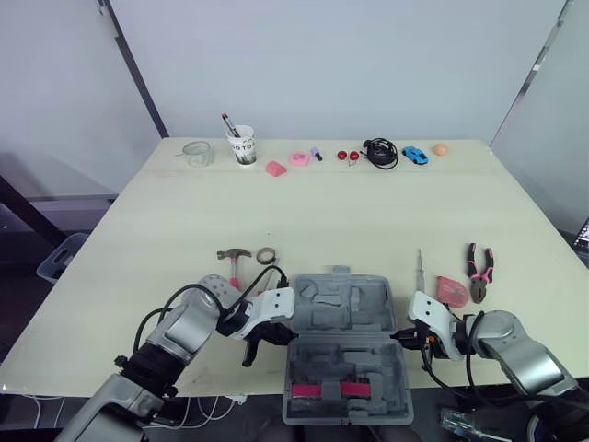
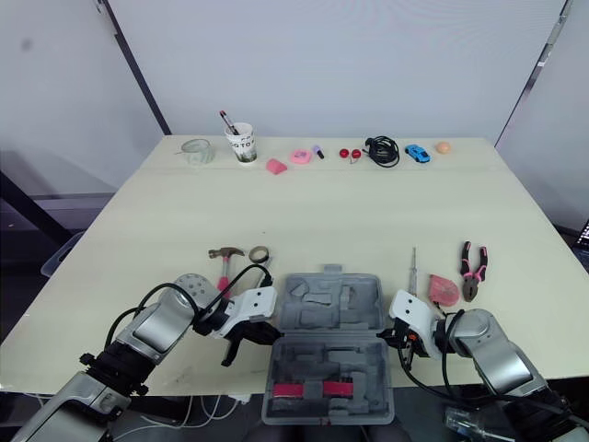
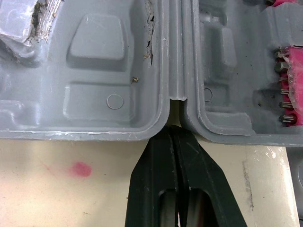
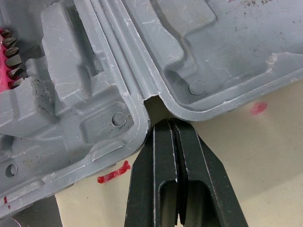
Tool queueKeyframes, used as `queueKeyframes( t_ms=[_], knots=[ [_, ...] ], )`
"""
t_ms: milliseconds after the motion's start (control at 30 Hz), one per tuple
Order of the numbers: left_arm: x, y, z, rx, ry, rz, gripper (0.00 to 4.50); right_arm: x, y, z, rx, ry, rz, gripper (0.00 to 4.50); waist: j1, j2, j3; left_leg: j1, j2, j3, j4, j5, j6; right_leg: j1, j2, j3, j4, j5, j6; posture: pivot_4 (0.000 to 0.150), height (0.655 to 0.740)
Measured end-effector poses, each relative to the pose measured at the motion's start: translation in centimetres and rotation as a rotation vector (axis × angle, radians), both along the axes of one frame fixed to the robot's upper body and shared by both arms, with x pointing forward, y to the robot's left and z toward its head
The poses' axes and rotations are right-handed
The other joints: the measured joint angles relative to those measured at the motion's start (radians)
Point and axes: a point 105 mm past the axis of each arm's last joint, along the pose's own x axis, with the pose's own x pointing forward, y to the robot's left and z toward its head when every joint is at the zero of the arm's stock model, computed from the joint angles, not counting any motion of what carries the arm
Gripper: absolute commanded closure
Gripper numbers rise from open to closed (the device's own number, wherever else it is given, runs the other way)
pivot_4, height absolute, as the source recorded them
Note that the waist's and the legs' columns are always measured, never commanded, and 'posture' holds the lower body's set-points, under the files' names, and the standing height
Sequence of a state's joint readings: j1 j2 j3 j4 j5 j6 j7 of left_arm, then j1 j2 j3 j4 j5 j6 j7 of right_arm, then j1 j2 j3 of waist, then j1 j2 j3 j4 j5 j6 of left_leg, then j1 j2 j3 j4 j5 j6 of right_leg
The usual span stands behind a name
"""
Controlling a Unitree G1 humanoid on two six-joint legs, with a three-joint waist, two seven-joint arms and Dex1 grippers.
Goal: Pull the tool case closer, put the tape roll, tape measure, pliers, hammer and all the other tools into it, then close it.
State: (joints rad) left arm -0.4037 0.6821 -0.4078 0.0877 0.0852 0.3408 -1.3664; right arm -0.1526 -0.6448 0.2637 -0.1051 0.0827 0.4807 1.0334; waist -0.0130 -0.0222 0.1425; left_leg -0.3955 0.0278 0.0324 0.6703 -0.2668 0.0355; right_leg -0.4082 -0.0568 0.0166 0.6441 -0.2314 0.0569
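Observation:
The grey tool case (image 1: 342, 318) lies open at the table's near edge, with a pink bit holder (image 1: 324, 389) in its near half. My left gripper (image 1: 279, 335) is shut, its tips against the hinge notch (image 3: 174, 97) on the case's left side. My right gripper (image 1: 401, 337) is shut against the hinge notch (image 4: 150, 100) on the right side. A hammer (image 1: 235, 256) and a tape roll (image 1: 265, 255) lie just beyond the case on the left. A screwdriver (image 1: 420, 267), a pink tape measure (image 1: 451, 290) and pink-handled pliers (image 1: 479, 270) lie to its right.
Along the far edge stand a glass jar (image 1: 198, 153), a paper cup with pens (image 1: 242, 145), pink bits (image 1: 299, 158), a black cable (image 1: 379, 152), a blue toy car (image 1: 415, 154) and an orange ball (image 1: 440, 148). The case's near half overhangs the table edge.

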Motion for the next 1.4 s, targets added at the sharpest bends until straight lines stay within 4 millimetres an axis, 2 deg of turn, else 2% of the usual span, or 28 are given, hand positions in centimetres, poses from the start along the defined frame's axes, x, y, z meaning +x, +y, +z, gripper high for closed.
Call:
queueKeyframes(
  t_ms=[1400],
  knots=[
    [-0.02,0.47,0.04,0.005,-0.007,0.002,4.42,0.39,-0.14,0.0,0.006,-0.024,-0.008,4.5,-0.001,0.0,0.0,0.0,0.001,0.0,0.0,0.0,0.0,0.0,0.001,0.0,0.0,0.0,0.0,0.15,0.74]
  ],
)
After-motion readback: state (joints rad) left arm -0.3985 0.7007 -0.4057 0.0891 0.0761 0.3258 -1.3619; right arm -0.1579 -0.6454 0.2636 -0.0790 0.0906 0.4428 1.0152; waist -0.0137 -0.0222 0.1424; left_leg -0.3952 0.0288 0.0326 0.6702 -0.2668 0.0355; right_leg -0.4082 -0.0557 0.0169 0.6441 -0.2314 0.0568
